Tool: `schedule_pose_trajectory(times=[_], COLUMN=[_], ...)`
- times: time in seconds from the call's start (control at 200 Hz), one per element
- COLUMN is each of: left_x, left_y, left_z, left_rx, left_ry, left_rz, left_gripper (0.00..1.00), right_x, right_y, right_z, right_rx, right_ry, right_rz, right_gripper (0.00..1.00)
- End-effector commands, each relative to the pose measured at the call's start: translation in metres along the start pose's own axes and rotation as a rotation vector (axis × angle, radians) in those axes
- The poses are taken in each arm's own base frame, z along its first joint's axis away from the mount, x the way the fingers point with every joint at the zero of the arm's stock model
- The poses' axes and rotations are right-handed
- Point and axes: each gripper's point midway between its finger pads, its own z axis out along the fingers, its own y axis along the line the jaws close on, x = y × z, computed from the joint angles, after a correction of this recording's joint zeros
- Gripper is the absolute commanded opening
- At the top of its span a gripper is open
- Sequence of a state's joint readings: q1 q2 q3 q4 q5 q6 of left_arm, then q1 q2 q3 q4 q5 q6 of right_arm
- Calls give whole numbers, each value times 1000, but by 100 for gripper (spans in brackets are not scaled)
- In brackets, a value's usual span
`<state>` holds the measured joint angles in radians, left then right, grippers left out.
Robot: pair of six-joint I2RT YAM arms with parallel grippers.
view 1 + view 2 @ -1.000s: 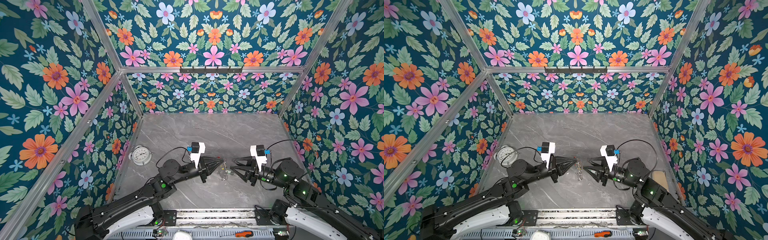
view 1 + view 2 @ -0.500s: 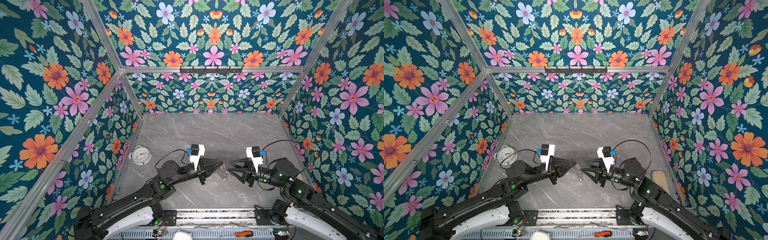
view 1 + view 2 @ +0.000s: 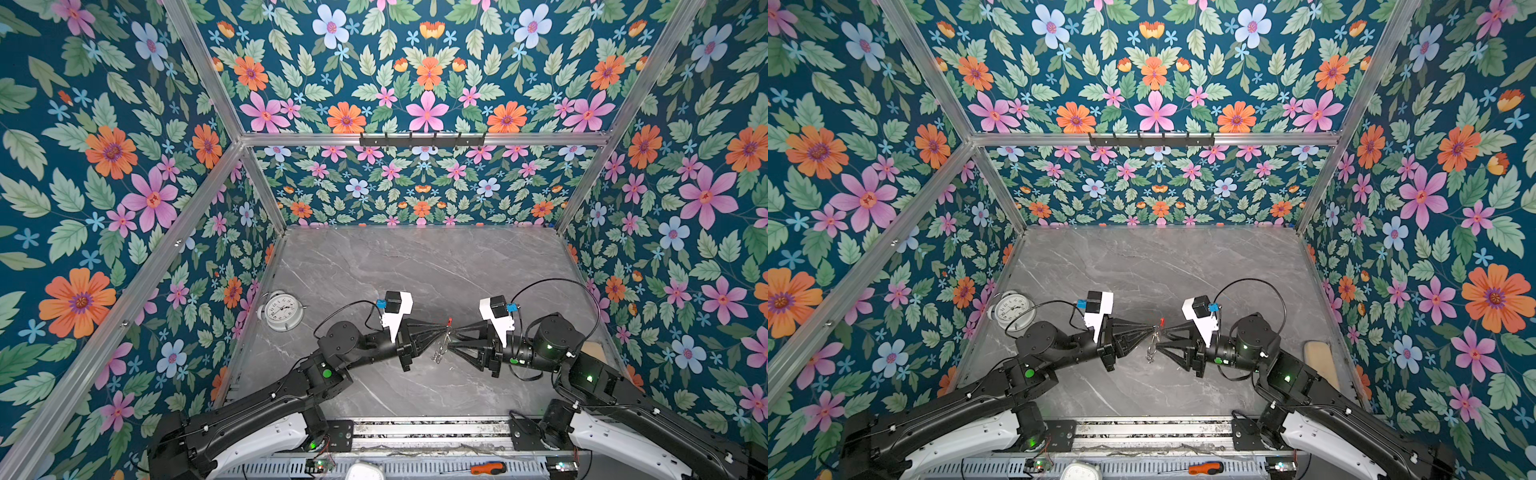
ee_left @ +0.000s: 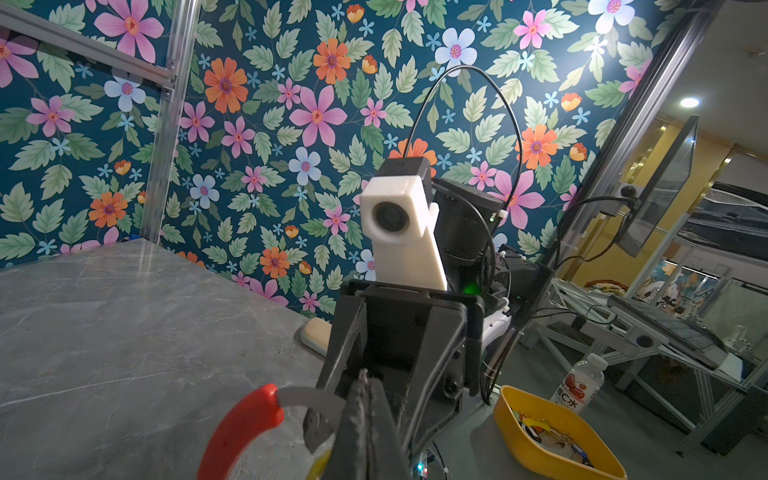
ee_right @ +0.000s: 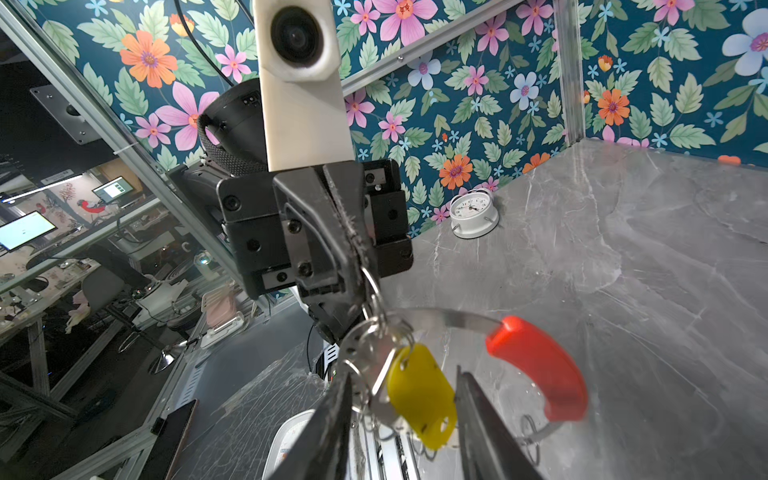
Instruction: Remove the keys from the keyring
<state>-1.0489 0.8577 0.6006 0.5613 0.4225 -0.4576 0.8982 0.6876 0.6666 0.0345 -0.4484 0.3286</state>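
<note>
Low in the centre of a top view, the left tool [image 3: 441, 331] is clenching the keyring [image 3: 449, 321], which is hanging well above the counter [image 3: 415, 270] with the keys [image 3: 437, 356] dangling beneath. The right tool [image 5: 402, 374] is standing released, its fingers [image 5: 332, 415] straddling the yellow-headed key [image 5: 419, 395] at the lower middle of the right wrist view.

Both top views are bright, even and sharp. Wrist views bow at the edges; the grey marble-patterned tabletop [image 4: 124, 332] carries pale glare.
</note>
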Motion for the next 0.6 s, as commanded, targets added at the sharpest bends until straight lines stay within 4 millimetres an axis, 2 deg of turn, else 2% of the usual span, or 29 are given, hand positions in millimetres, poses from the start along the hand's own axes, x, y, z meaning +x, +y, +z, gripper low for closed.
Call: schedule_pose_trajectory(times=[0.0,0.3,0.595], left_x=[-10,-10,-9], left_y=[-8,-9,-10], left_z=[0,-2,-6], left_rx=[37,42,40], left_ry=[-41,-47,-49], left_rz=[26,25,33], left_gripper=[0,0,0], right_x=[-11,-2,-5], right_y=[6,7,4], right_z=[2,11,-1], right_rx=[-14,6,46], right_ry=[-37,2,-33], right_rz=[-44,-74,-87], right_gripper=[39,38,42])
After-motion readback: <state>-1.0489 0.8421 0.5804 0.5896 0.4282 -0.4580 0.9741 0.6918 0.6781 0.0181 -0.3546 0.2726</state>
